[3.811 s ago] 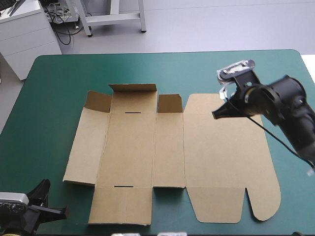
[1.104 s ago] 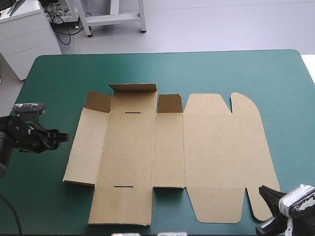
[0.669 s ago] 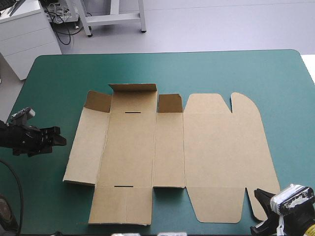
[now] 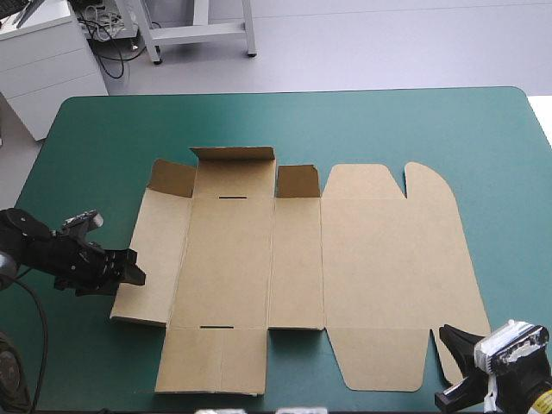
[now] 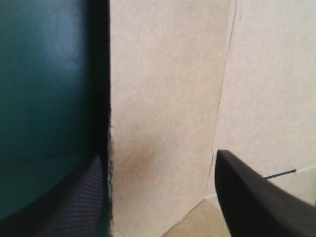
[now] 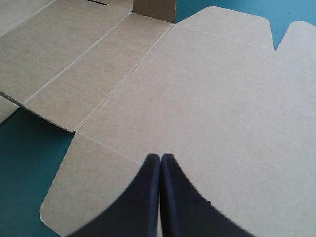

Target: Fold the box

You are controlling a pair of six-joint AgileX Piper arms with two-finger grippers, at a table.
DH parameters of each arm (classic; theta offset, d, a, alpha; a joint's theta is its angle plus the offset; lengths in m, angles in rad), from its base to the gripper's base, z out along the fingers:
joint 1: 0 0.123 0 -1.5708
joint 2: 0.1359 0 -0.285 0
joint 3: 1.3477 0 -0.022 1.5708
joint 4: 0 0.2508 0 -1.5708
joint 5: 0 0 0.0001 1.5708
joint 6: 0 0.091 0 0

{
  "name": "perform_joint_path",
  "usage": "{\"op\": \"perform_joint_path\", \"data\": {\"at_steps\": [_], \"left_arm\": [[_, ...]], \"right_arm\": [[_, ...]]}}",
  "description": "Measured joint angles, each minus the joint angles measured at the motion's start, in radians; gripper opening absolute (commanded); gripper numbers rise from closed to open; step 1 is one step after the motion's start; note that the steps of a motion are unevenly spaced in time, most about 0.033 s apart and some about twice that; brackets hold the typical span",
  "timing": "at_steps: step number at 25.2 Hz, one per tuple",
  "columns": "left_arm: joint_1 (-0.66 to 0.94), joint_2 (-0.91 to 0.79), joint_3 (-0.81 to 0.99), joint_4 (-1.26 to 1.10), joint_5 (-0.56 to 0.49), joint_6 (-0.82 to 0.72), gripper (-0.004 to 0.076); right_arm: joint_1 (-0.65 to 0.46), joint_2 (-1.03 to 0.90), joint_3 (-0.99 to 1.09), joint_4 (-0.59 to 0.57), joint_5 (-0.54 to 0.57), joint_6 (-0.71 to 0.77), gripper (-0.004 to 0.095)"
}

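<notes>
Tabletop [image 4: 362, 129], box [image 5: 163, 98] edge seemingly between fingers [image 5: 252, 197]

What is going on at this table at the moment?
Two robot arms are working on a brown box, which lies mostly flat on the teal-green table. The left hand, open, straddles the edge of the box's left side panel. The right hand, shut, sits at its near right corner.
</notes>
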Motion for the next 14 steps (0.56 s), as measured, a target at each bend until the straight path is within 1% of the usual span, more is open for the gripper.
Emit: {"op": "perform_joint_path", "data": {"at_steps": [6,14], "left_arm": [[-0.022,0.022,0.049,-0.144,-0.009,0.040,0.0464],[-0.129,0.022,0.051,-0.139,-0.011,0.043,0.0460]], "right_arm": [[0.000,0.000,0.000,0.000,-0.002,-0.002,-0.0018],[0.000,0.000,0.000,0.000,-0.002,-0.003,-0.0018]]}}
